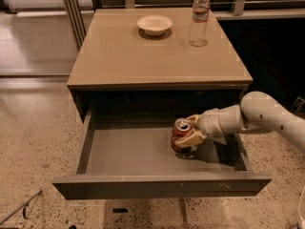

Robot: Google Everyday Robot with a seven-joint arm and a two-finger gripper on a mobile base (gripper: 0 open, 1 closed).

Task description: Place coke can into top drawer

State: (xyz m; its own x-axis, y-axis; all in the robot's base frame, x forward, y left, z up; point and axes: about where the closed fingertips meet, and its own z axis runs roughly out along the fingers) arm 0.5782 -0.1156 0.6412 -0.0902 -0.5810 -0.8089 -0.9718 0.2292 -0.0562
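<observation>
The coke can (180,133), red with a silver top, stands upright inside the open top drawer (128,156), right of the drawer's middle. My gripper (190,130) reaches in from the right on a white arm, and its tan fingers (192,138) are opening at the can's right side. The can's base sits at or just above the drawer's grey floor; I cannot tell whether it touches. The drawer is pulled fully out below the tan-topped cabinet, with its plain front panel (162,185) nearest the camera.
A white bowl (154,25) and a clear plastic water bottle (199,19) stand at the back of the tan cabinet top (143,61). Speckled floor surrounds the cabinet. A railing and a dark area lie behind and to the right.
</observation>
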